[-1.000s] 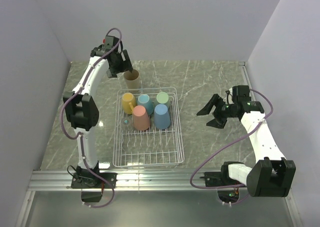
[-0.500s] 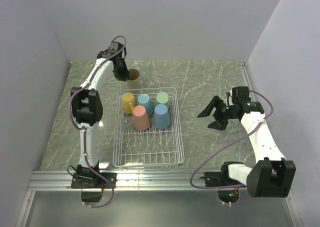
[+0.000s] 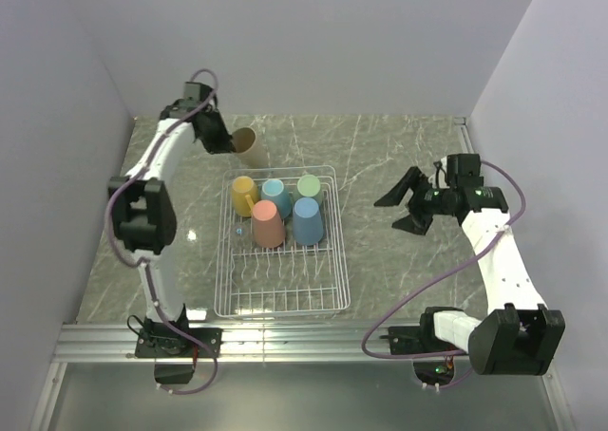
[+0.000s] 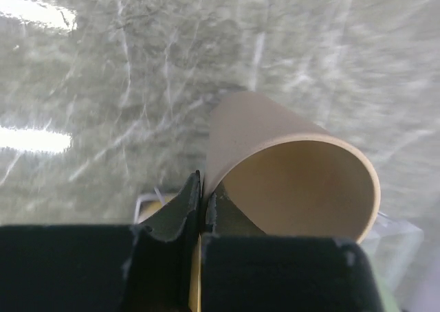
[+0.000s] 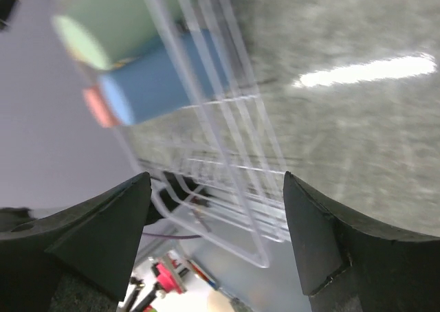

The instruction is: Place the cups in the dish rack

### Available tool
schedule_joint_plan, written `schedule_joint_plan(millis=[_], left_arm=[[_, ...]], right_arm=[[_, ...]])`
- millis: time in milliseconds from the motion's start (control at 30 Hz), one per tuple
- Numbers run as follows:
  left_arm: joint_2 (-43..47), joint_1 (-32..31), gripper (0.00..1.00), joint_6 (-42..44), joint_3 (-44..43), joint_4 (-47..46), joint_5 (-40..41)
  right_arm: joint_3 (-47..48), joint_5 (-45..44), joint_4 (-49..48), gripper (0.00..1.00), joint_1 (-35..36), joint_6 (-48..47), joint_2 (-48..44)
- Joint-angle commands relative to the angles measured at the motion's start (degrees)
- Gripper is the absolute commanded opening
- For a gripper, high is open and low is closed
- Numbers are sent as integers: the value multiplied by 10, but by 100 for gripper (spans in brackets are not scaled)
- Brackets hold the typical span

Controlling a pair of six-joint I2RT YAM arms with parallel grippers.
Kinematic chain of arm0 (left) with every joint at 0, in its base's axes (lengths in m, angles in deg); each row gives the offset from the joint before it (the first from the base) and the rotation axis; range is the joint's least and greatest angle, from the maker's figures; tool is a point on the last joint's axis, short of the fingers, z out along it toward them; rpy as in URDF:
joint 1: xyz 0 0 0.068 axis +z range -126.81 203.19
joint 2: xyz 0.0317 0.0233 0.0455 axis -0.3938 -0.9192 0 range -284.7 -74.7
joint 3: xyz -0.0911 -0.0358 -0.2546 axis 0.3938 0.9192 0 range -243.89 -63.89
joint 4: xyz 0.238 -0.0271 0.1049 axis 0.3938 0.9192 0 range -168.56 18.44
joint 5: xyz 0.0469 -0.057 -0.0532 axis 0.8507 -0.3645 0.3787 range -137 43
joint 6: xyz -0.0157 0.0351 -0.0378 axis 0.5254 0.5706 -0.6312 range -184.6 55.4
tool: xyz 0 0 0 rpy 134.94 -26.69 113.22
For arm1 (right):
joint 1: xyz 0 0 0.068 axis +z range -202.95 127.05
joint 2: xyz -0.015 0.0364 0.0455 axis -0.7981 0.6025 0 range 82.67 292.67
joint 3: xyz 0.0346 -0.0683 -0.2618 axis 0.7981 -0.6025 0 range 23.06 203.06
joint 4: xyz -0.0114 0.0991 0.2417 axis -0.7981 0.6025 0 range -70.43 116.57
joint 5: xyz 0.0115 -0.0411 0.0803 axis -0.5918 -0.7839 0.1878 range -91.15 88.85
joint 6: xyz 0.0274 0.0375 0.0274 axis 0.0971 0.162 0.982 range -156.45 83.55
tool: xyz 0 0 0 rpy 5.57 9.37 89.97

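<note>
the left gripper (image 3: pixel 221 142) is pinching the wall of the beige cup (image 3: pixel 251 147), one finger inside the rim and one outside. the cup is tipped a bit, just behind the dish rack (image 3: pixel 340 260). the other cups (image 3: pixel 269 225) sit in the rack. this looks like picking up the last one. next it should lift the cup and carry it over a free spot in the rack. the right gripper (image 3: pixel 407 209) is spread wide, off to the side.

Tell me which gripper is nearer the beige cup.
Left. The left gripper pinches the beige cup at its rim, behind the dish rack. The right gripper hangs open far off, right of the rack.
</note>
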Motion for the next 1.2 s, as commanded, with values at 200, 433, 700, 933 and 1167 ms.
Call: schedule_joint_plan(millis=[200,433,700,933,1167], left_arm=[[263,90,0,-105,123,-210,-252],[389,79,0,-373,389,-592,-439],[471,-5,0,-461,512,-738,-429],[505,-59,0,-516,557,-803,-400],[517,-74,0,-500,567,-768,-386]], right_arm=[[42,204,-327,87,9,296,-19],[65,225,-572,99,84,475,26],[89,191,-659,100,170,526,82],[66,186,-650,99,195,519,97],[43,189,-718,98,195,565,100]])
